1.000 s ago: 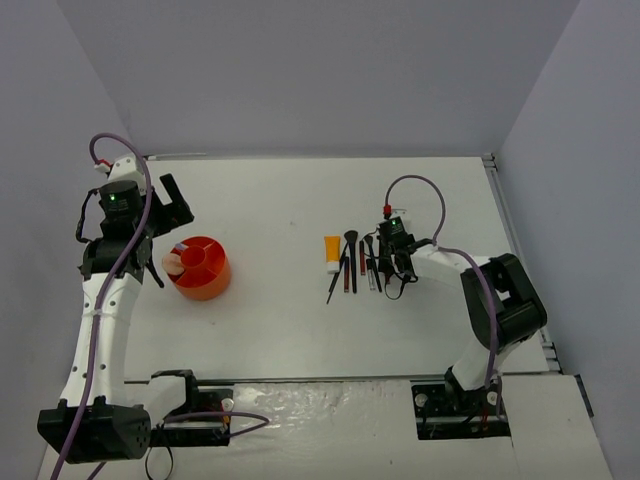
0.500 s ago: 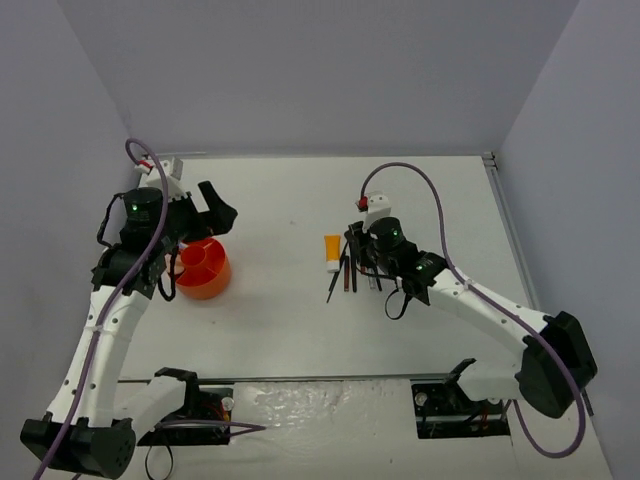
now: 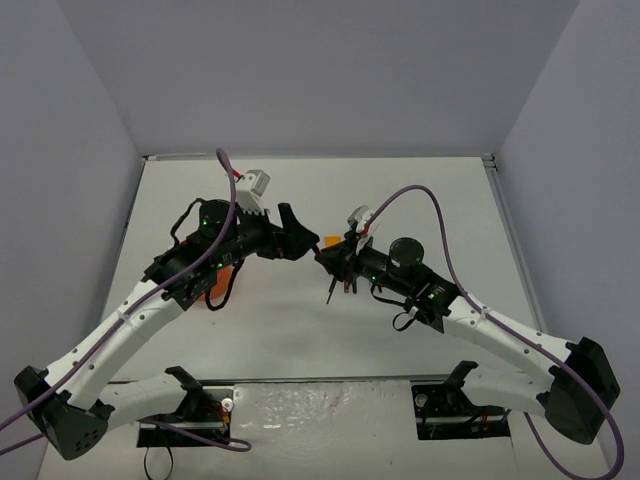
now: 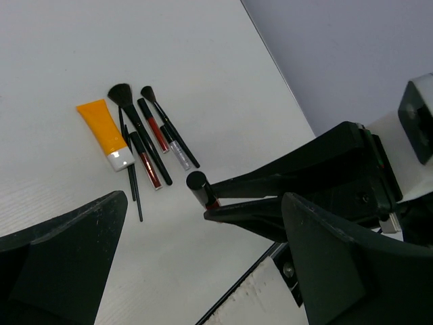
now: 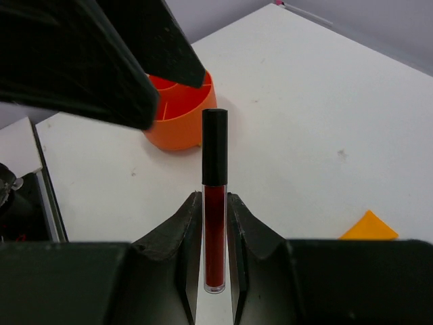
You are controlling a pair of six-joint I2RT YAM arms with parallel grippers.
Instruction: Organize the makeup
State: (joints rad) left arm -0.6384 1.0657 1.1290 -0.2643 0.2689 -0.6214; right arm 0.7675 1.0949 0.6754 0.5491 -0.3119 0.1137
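The right gripper (image 5: pixel 214 203) is clamped narrowly on a slim dark-red lip gloss tube with a black cap (image 5: pixel 215 233). It grips the clear lower half and holds the tube above the white table (image 3: pixel 450 200) with the cap sticking out. Just beyond, the left gripper (image 4: pixel 204 203) faces it with jaws spread wide on either side of the cap, touching nothing.

This looks like a handover. The left jaws should close squarely on the cap, clear of the right fingers, and the right should let go only once that grip is firm, because the smooth tube could pivot.

Below lie the orange squeeze tube with a white cap (image 4: pixel 105 132) and thin black brushes (image 4: pixel 139 132). Farther off stands the round orange divided tub (image 5: pixel 179 115).
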